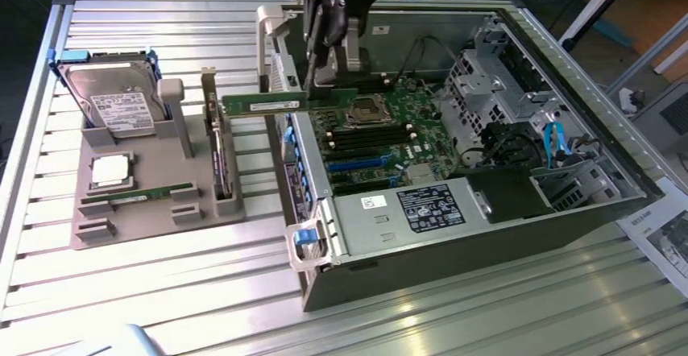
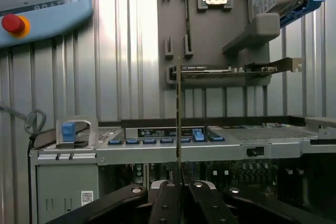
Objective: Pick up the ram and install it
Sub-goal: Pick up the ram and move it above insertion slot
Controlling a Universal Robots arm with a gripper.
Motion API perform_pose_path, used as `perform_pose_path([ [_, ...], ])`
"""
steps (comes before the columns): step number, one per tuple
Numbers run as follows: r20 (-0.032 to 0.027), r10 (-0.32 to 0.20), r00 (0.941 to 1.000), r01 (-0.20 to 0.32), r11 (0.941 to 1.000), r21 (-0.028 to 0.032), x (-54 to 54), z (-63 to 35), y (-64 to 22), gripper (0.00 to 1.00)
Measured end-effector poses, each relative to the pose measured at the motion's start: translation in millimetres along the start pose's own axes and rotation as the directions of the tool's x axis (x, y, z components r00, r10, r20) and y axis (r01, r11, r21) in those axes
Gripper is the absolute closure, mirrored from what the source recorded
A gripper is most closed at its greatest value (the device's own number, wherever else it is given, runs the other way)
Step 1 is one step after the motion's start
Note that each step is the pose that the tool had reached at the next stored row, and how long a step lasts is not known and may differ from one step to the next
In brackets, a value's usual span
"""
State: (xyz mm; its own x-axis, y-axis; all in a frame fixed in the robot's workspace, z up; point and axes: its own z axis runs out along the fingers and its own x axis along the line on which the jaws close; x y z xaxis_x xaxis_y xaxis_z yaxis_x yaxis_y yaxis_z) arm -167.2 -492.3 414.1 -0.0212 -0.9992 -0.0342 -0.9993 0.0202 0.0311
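The ram (image 1: pixel 274 103) is a long green stick held level in the air, over the open computer case's (image 1: pixel 559 211) wall on the exterior view's left. My gripper (image 1: pixel 325 92) comes straight down from above and is shut on the stick's end nearest the motherboard (image 1: pixel 404 114). The dark memory slots (image 1: pixel 371 141) lie below and slightly toward the exterior view's right of it. In the wrist view the ram (image 2: pixel 179 114) appears edge-on as a thin line rising from between my black fingers (image 2: pixel 167 203), with the gripper (image 2: pixel 181 190) shut on it.
A grey holder (image 1: pixel 161 187) on the exterior view's left carries a hard drive (image 1: pixel 113 102), a silver processor (image 1: pixel 111 171), an upright expansion card (image 1: pixel 221 163) and another green stick (image 1: pixel 140 197). A pendant with a red button (image 2: pixel 13 23) lies on the slatted metal table (image 1: pixel 484 316).
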Motion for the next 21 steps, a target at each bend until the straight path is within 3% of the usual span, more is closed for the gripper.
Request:
perform_pose_path([
  [6, 0.0001, 0.000, 1.0000, 0.000, 1.0000, -0.0003, -0.6, -0.7, -25.0, 0.88],
  [10, 0.0001, 0.000, 1.0000, 0.000, 1.0000, -0.0007, -1.1, -1.5, -49.1, 0.88],
  [21, 0.0000, 0.000, 1.0000, 0.000, 1.0000, -0.0015, -2.2, -3.1, -101.9, 0.88],
])
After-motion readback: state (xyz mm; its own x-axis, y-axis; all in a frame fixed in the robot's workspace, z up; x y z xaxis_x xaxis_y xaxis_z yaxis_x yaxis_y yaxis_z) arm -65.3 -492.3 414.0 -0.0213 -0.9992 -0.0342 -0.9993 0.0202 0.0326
